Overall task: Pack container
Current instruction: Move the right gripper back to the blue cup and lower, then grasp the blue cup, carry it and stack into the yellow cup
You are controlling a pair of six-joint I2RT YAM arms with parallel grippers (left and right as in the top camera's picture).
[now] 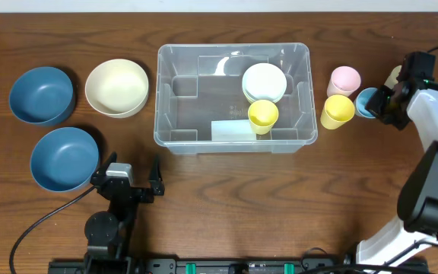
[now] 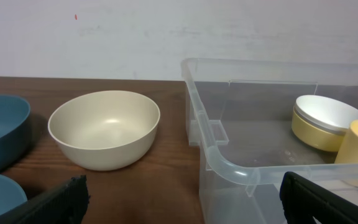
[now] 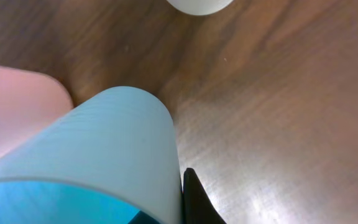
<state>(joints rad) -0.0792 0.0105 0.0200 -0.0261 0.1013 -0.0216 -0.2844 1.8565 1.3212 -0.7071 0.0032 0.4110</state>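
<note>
The clear plastic container stands mid-table and holds a pale stacked bowl, a yellow cup and a pale flat piece. In the left wrist view its near corner is just ahead on the right. My left gripper is open and empty in front of the container's left end. My right gripper is shut on the wall of a light blue cup, with one black finger pressed against its outside.
A pink cup and a yellow cup stand between the container and the blue cup. A cream bowl and two dark blue bowls sit left. A pale object lies behind the right gripper.
</note>
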